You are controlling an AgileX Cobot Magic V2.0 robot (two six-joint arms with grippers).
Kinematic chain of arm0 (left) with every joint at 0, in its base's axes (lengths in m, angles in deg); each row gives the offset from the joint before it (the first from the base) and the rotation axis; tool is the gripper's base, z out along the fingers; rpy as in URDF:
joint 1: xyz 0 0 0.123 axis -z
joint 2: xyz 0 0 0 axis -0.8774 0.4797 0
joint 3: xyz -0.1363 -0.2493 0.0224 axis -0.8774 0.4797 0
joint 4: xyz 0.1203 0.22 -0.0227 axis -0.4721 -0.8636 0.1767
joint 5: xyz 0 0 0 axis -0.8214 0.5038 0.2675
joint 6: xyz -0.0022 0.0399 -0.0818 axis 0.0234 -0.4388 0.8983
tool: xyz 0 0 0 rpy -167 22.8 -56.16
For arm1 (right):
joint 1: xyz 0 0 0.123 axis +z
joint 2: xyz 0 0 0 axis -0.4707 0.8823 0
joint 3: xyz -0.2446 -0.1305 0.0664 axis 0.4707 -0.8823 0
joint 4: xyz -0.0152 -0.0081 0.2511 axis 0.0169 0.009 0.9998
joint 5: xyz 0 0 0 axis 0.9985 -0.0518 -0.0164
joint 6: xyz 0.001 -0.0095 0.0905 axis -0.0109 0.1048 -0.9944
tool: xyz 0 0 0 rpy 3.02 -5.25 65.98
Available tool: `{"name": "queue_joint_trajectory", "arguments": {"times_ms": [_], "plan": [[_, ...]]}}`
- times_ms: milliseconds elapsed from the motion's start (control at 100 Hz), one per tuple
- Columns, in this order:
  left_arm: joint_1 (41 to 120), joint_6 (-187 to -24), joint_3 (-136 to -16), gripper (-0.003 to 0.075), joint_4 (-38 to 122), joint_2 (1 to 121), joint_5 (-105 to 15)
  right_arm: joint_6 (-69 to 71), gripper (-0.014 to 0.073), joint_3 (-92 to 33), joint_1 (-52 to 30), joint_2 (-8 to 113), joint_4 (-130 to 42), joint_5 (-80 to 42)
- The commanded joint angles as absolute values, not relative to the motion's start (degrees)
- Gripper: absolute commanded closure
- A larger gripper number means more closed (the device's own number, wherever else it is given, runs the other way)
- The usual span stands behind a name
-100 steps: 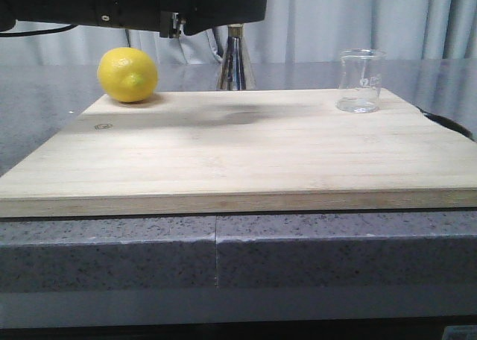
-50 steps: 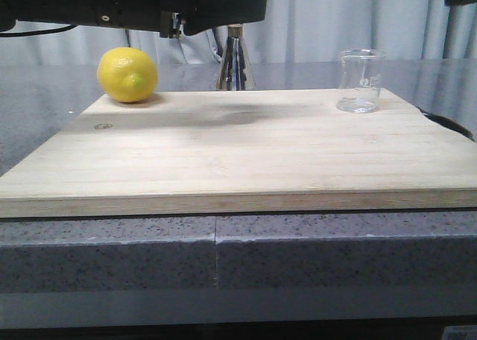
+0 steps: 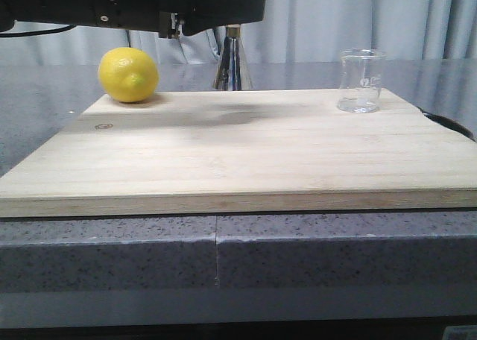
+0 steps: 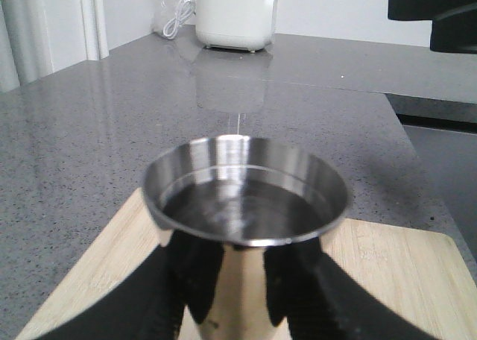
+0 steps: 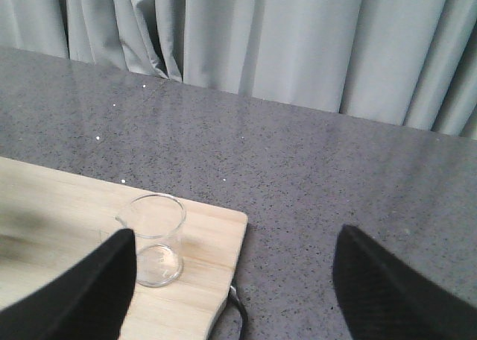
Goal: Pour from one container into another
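Beaker (image 3: 361, 80) stands on wooden board (image 3: 238, 150); left tool (image 4: 231, 295) clasps jigger (image 4: 246, 206); right tool (image 5: 231, 280) wide.

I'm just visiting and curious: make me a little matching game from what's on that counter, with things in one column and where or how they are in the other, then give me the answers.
Things:
1. lemon
2. glass beaker
3. steel jigger
4. right gripper

Places or states:
A. stands alone on the wooden board's far right corner
B. open, off to the right of the beaker, holding nothing
C. lies on the board's far left corner
D. held between the left gripper's fingers

Pairs: 1-C, 2-A, 3-D, 4-B
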State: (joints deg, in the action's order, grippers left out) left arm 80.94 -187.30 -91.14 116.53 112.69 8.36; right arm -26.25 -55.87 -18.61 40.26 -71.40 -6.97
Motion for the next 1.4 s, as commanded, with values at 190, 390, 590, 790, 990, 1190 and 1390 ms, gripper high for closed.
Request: {"name": "queue_joint_trajectory", "arguments": {"times_ms": [190,390,590,790,990,1190,1390], "plan": [[81.2,-186.8,-92.9,0.0461,121.8,109.7,14.2,-25.9,0.01,-54.4,-19.1,39.7,-72.2,-2.0],[81.2,-186.8,-92.9,0.0461,121.8,109.7,14.2,-25.9,0.01,-54.4,-19.1,39.7,-72.2,-1.0],[81.2,-186.8,-92.9,0.0461,121.9,109.7,14.2,-25.9,0.01,-54.4,-19.1,39.7,-72.2,-0.7],[81.2,-186.8,-92.9,0.0461,121.9,109.7,14.6,-25.9,0.01,-54.4,-19.1,39.7,-72.2,-0.7],[81.2,-186.8,-92.9,0.0461,121.8,109.7,14.6,-25.9,0.01,-54.4,-19.1,39.7,-72.2,-0.7],[81.2,-186.8,-92.9,0.0461,121.1,109.7,14.1,-25.9,0.01,-54.4,-19.1,39.7,-72.2,-0.7],[81.2,-187.5,-92.9,0.0461,121.8,110.5,14.0,-25.9,0.01,-54.4,-19.1,39.7,-72.2,-0.7]]}}
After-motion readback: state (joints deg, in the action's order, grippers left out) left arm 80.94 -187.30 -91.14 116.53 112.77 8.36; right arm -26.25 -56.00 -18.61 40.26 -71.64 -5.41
